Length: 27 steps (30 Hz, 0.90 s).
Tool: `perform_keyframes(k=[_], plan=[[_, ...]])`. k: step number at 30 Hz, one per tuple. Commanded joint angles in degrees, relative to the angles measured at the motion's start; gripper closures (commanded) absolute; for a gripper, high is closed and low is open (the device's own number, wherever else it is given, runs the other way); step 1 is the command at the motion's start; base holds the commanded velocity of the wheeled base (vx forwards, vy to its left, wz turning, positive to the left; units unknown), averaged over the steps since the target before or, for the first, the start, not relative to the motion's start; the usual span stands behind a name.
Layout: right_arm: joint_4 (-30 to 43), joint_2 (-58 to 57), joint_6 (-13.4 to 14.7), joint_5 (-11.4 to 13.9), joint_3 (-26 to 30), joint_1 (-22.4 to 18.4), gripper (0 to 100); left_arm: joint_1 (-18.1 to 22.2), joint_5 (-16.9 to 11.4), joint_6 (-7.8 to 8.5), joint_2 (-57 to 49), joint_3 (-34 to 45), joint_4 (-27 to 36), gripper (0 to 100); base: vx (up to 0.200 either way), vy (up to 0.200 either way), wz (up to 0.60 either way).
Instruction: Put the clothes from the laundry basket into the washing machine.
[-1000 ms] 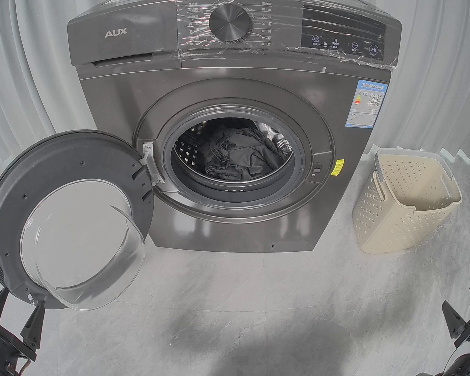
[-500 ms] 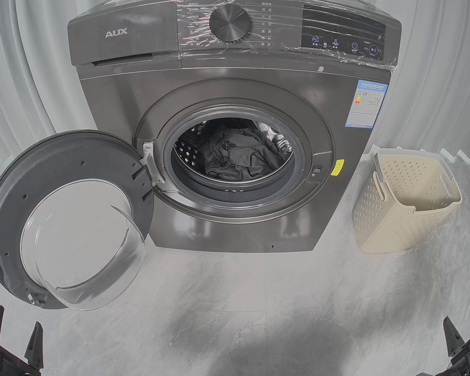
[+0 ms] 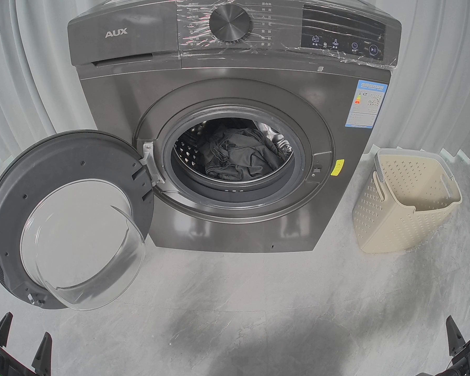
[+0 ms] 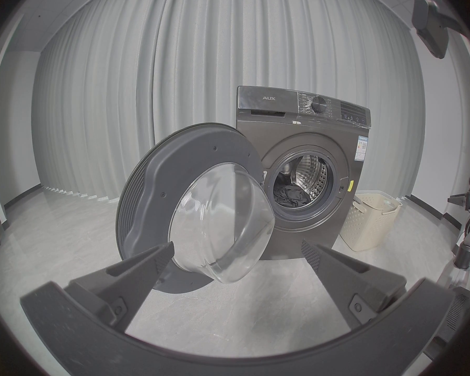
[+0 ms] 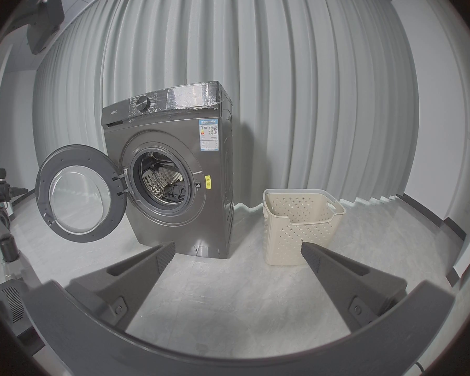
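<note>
Looking at the centre of the head view, we find the clothes, a crumpled heap of dark grey fabric (image 3: pixel 237 155), lying inside the drum of the dark grey metal front-loading washing machine (image 3: pixel 219 84), close behind its round opening. The machine's round grey door with a clear bulged window (image 3: pixel 70 218) hangs wide open at the lower left of the frame. At the right middle, the cream perforated plastic laundry basket (image 3: pixel 373 210) stands on the pale grey marbled floor (image 3: pixel 256 309), just beside the machine's corner. We see no cloth in the part of its inside that shows, though its very bottom is hidden from us.

The left jaws sit in the lower left corner of the head view and the right jaws in the lower right corner. Both are spread wide, holding nothing, and well apart from machine and basket.

We judge the fabric to be light, soft and limp, and not fragile. It will sag and trail from wherever it is pinched, and a loose end could catch on the door seal. The best hold, we think, is a raised fold near the heap's middle, bitten deep enough to catch several layers, rather than a flat edge that would slip out.
</note>
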Motion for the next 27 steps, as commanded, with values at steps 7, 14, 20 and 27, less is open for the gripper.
perform_keyframes(k=[7,14,20,27], plan=[[0.0,-0.7,0.1,-0.1,0.6,0.1,0,0.1,0.0,1.20,-0.7,0.9,0.0,0,0.000,0.000,0.00],[0.0,-0.7,0.1,-0.1,0.6,0.1,0,0.0,-0.1,0.41,-0.7,0.9,0.0,0,-0.171,0.000,0.00],[0.0,-0.7,0.1,-0.1,0.6,0.1,0,0.1,0.0,0.14,-0.7,0.9,0.0,0,0.000,0.000,0.00],[0.0,-0.7,0.1,-0.1,0.6,0.1,0,0.0,0.0,0.14,-0.7,0.8,0.0,0,0.000,0.114,0.00]])
